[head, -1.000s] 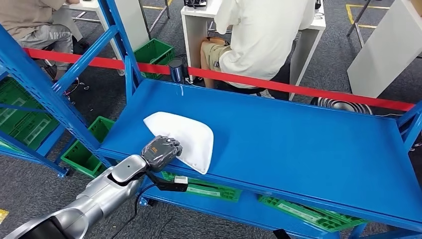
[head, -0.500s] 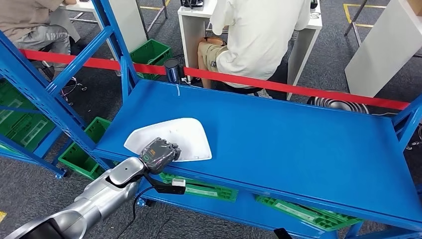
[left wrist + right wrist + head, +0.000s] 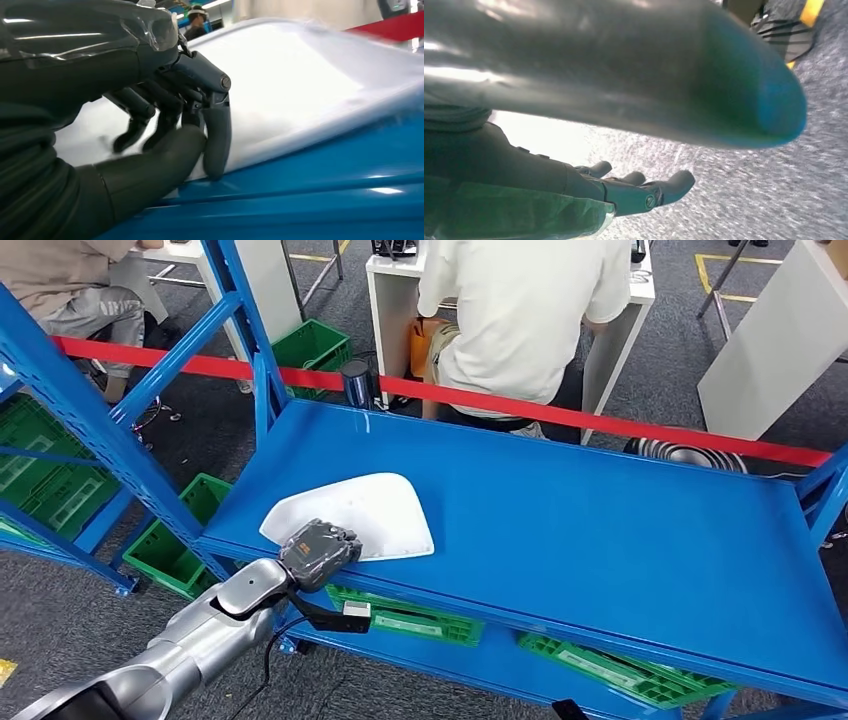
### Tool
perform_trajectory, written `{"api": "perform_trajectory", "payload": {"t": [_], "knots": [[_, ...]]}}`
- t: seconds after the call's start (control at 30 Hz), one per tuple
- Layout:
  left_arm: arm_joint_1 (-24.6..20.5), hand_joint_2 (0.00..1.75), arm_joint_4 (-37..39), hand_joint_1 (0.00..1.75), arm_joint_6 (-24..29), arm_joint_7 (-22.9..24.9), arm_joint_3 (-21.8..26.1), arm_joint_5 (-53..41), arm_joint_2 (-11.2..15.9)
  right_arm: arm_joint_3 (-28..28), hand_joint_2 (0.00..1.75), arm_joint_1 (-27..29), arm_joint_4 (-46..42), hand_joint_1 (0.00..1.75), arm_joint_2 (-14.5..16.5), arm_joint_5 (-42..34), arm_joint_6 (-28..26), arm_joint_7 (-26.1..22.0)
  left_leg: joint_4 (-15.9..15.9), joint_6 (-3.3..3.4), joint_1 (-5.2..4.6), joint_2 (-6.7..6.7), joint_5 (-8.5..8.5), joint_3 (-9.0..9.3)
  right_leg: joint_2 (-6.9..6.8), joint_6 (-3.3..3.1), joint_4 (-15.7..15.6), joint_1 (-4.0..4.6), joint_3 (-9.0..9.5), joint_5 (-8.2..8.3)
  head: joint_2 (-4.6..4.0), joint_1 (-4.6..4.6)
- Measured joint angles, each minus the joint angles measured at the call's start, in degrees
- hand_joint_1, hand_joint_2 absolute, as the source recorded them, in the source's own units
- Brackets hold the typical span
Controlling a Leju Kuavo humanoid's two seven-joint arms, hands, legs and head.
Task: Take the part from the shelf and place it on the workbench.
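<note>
**One white part (image 3: 355,520) gripped at its near edge by the left hand (image 3: 318,549) on the blue shelf (image 3: 600,530).**

The part lies flat near the shelf's front-left corner; in the left wrist view the fingers (image 3: 217,135) press its top while the thumb (image 3: 150,170) closes beneath the rim, so the hand is clamped on it. Since a second ago the part has swung from a steep diagonal to lie roughly along the front edge, which suggests the grasp holds and lifting can follow. The right hand (image 3: 624,192) hangs over the floor, fingers apart and holding nothing. Counted: one part, two seated persons (image 3: 520,320) behind one red barrier tape (image 3: 600,420).
</note>
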Motion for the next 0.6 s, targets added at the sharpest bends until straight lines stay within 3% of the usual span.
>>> {"api": "perform_trajectory", "payload": {"t": [0.1, 0.17, 0.23, 0.27, 0.3, 0.33, 0.4, 0.47, 0.53, 0.6], "knots": [[0.1, 1.75, -0.5, 0.00, 0.0, -0.4, 0.1, 0.9, -0.2, -0.4, 0.00, 0.0, 0.0, 0.00, 0.1, 0.0, 0.0, -0.1, 1.1, -0.75, 0.30, -0.01, -0.72, -0.53, 0.06, -1.14, -0.1, -0.31, 0.01, 0.39, 0.00, -0.05], [0.3, 1.75, -0.9, 0.00, 0.0, -0.8, 0.1, 1.5, -0.4, -0.7, 0.00, 0.1, 0.0, 0.00, 0.2, 0.0, 0.1, -0.2, 6.2, -1.48, 0.62, -0.03, -3.92, -2.77, 0.07, -1.57, -0.2, -0.51, -0.02, 0.53, 0.00, -0.17], [0.5, 1.75, -1.5, 0.00, 0.1, -1.1, 0.1, 2.2, -0.6, -0.9, 0.00, 0.3, 0.0, 0.00, 0.2, 0.0, 0.1, -0.3, 14.2, -2.06, 0.96, -0.02, -7.70, -6.41, 0.06, -1.77, -0.2, -0.40, -0.16, 0.58, 0.00, -0.24], [0.7, 1.75, -1.8, 0.00, 0.2, -1.1, 0.1, 2.6, -0.7, -0.9, 0.00, 0.4, 0.0, 0.00, 0.2, 0.0, 0.1, -0.4, 16.8, -2.14, 1.06, -0.02, -8.41, -7.55, 0.06, -1.77, -0.2, -0.33, -0.20, 0.58, 0.00, -0.24], [0.8, 1.75, -2.2, 0.00, 0.2, -1.2, 0.1, 3.0, -0.8, -1.0, 0.00, 0.6, 0.1, 0.00, 0.3, 0.0, 0.1, -0.5, 17.1, -2.08, 1.10, -0.02, -8.00, -7.62, 0.07, -1.76, -0.2, -0.27, -0.17, 0.58, 0.00, -0.24], [0.9, 1.75, -2.6, 0.00, 0.3, -1.1, 0.2, 3.4, -0.9, -1.1, 0.00, 0.7, 0.1, 0.00, 0.3, 0.0, 0.1, -0.5, 15.0, -1.86, 1.10, -0.03, -6.57, -6.49, 0.13, -1.75, -0.2, -0.21, -0.12, 0.58, 0.00, -0.25], [0.9, 1.75, -3.5, 0.00, 0.4, -1.1, 0.2, 4.4, -1.0, -1.4, 0.00, 0.7, 0.1, 0.00, 0.6, 0.1, 0.1, -0.7, 6.6, -0.90, 0.92, -0.08, -2.95, -2.14, 0.27, -1.70, -0.2, -0.10, 0.01, 0.61, 0.00, -0.22], [1.1, 1.75, -4.4, 0.00, 0.3, -1.0, 0.2, 5.5, -1.1, -1.7, 0.00, 0.7, 0.1, 0.00, 0.9, 0.2, 0.1, -0.9, 1.1, 0.04, 0.46, 0.06, -1.35, 0.60, 0.33, -1.44, -0.2, 0.01, -0.06, 0.70, 0.00, -0.22], [1.4, 0.87, -5.2, 0.00, -0.3, -0.9, 0.3, 7.1, -1.2, -1.9, 0.00, 0.8, 0.2, 0.00, 1.0, 0.3, 0.1, -0.9, 0.3, 0.52, 0.06, 0.21, -1.27, 0.79, 0.29, -0.89, -0.5, 0.04, -0.11, 0.88, 0.00, -0.24], [1.7, 0.00, -6.1, 0.00, -2.0, -0.7, 0.7, 9.6, -1.4, -2.0, 0.00, 0.8, 0.2, 0.00, 1.0, 0.4, 0.1, -0.9, -0.8, 1.03, 0.29, 0.24, -0.58, 1.22, 0.16, -0.52, 0.0, 0.06, -0.51, 0.57, 0.00, -0.18]]}}
